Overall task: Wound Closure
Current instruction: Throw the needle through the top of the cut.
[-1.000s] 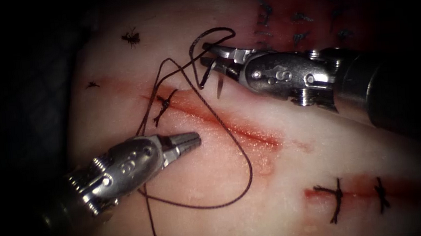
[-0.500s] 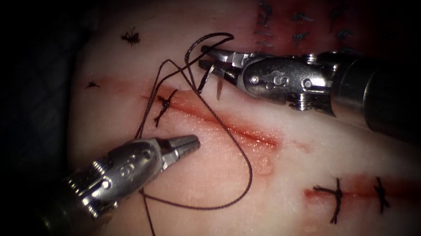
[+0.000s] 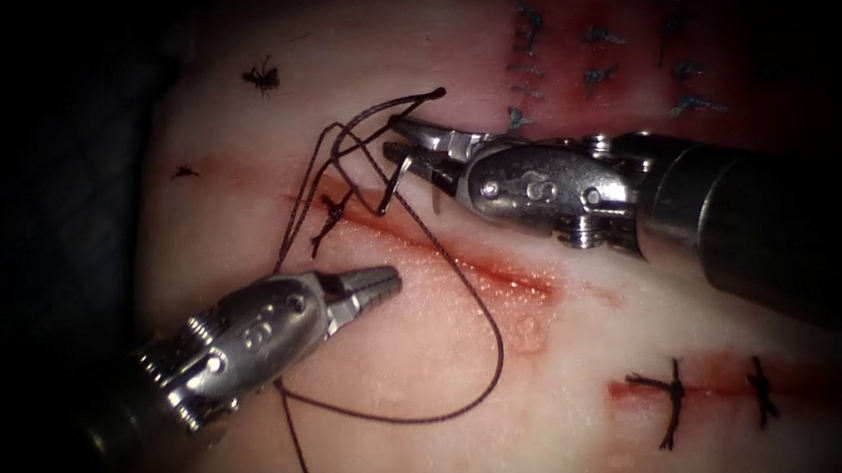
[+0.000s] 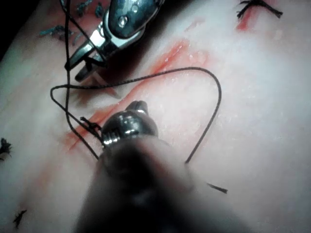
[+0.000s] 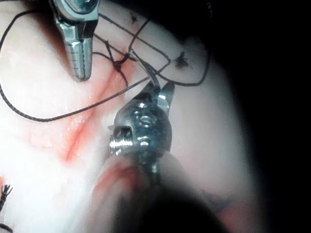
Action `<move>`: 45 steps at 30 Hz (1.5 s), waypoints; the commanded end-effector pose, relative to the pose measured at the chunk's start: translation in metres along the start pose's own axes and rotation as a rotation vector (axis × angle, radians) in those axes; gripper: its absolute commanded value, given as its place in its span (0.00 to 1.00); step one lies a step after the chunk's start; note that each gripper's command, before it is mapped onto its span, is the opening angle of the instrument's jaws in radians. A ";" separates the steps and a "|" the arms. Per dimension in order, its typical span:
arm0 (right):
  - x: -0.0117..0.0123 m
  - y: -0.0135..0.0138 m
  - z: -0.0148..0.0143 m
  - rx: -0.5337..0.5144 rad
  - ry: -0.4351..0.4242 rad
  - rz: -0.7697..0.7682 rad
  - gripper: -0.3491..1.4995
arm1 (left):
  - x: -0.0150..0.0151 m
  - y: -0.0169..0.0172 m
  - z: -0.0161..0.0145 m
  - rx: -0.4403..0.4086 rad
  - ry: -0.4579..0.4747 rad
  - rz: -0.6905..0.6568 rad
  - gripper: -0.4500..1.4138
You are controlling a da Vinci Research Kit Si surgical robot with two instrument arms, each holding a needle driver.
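Endoscope: right tool [image 3: 404, 148] sits above the cut [image 3: 463, 258], on its upper-right side, jaws pinching the curved needle [image 3: 395, 183] near 1 end of its curve – the rest of the curve hangs down from the jaws toward the cut, free of the tissue [image 3: 591, 354] as far as I can tell. Thread [image 3: 495, 351] runs from the needle area, arches up over the right jaws, then sweeps down across the cut in 1 wide loop and passes under the left tool [image 3: 384, 281]. Left tool lies below-left of the cut, jaws pressed together, nothing between them, tips just beside the cut's lower edge. 1 tied knot [image 3: 331, 208] sits on the cut's left end; 2 finished stitches [image 3: 673, 402] cross a second cut at lower right. Red fluid [image 3: 524, 329] stains the tissue along the cut. Left wrist: own tool [image 4: 138, 106] points at the cut, jaw state hard to read from behind; thread [image 4: 214, 111] loops past it; right tool [image 4: 80, 65] beyond, clamped on the needle. Right wrist: own tool [image 5: 158, 94] grips the needle [image 5: 146, 73] – the thread end points toward the knot [image 5: 116, 63]; left tool [image 5: 80, 73] lies closed and empty beside the cut [image 5: 82, 131], thread [image 5: 43, 117] curving around it.
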 end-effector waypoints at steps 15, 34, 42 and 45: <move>-0.0013 -0.0022 -0.0011 0.014 -0.016 0.018 0.00 | -0.0005 -0.0006 0.0002 0.011 -0.006 0.000 0.05; -0.0023 -0.0050 -0.0012 0.050 -0.040 0.004 0.00 | -0.0009 -0.0001 -0.0012 0.022 -0.018 0.003 0.05; -0.0027 -0.0063 -0.0019 0.074 -0.052 0.011 0.00 | -0.0009 -0.0003 -0.0012 0.021 -0.019 0.001 0.05; -0.0032 -0.0066 -0.0021 0.075 -0.060 0.015 0.00 | -0.0009 -0.0003 -0.0013 0.021 -0.019 0.001 0.05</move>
